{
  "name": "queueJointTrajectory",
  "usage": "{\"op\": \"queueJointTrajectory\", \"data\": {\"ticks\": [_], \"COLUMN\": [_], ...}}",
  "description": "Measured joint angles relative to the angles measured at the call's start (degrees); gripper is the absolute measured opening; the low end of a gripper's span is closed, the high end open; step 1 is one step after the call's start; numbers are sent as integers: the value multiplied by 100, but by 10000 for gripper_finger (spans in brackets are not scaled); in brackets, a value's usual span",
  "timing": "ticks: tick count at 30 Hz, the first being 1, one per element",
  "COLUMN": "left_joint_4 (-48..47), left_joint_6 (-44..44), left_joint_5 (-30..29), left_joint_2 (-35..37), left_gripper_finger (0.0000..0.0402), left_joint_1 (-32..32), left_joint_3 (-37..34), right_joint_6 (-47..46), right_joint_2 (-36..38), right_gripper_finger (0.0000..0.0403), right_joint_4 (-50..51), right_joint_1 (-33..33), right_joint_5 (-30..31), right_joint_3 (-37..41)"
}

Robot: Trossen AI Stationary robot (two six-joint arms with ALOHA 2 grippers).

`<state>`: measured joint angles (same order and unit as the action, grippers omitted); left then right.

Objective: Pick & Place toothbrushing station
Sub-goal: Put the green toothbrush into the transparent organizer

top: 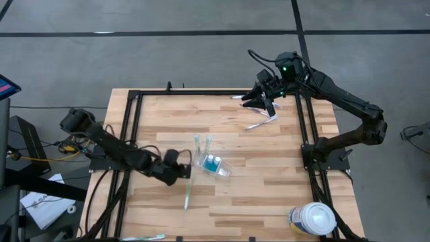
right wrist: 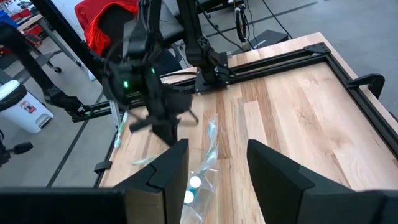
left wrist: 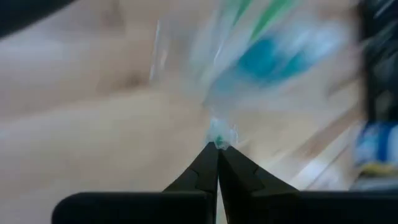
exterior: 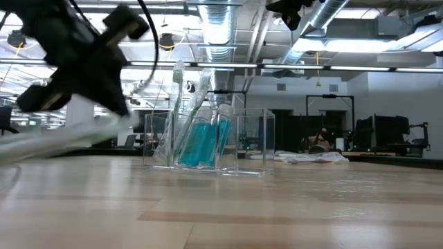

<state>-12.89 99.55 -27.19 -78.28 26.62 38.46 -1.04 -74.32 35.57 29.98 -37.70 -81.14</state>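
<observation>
Closest to our overhead lens, the right gripper (top: 263, 101) hung over the table's (top: 269, 181) far right corner, jaws partly apart and gripping nothing that we could see. Beneath it lay a wrapped toothbrush (top: 261, 122). We found the toothbrushing station (top: 213, 165), a clear holder with blue-green contents and upright brushes, near the table's middle, somewhat toward the near edge. The left gripper (top: 186, 169) hung just beside the station on its left-edge side, jaws pinched together; at their tips we saw a scrap of clear wrapping with green on it. Another wrapped toothbrush (top: 187, 193) hung from that gripper, toward the near edge. A white-lidded tub (top: 313, 219) stood at the near right corner.
</observation>
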Motion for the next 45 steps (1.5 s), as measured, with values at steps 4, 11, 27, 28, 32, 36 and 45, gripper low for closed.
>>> {"op": "queueJointTrajectory", "data": {"ticks": [4, 11, 27, 28, 32, 36, 45], "left_joint_4": [-429, 40, 1858, 1999, 2372, 2412, 2505], "left_joint_6": [-74, -2199, -5231, -5225, -5198, -4814, -4167], "left_joint_5": [-1111, -3123, -4236, -4162, -3978, -3784, -3016], "left_joint_2": [774, 1999, 1472, 1350, 878, 441, -411], "left_gripper_finger": [0, 0, 0, 0, 0, 0, 0], "left_joint_1": [54, 34, -260, -271, -287, -287, -287], "left_joint_3": [0, 0, 0, 0, 0, 0, 3], "right_joint_6": [0, 0, -137, -171, -198, -276, -398], "right_joint_2": [0, 0, 0, 0, 0, 0, 0], "right_gripper_finger": [154, 154, 154, 154, 154, 154, 154], "right_joint_4": [0, -4, -130, -155, -187, -184, -173], "right_joint_1": [0, 0, 1, 1, 0, 1, 1], "right_joint_5": [0, 3, 18, 18, 18, 18, 16], "right_joint_3": [0, 0, 0, 0, 0, 0, 0]}}
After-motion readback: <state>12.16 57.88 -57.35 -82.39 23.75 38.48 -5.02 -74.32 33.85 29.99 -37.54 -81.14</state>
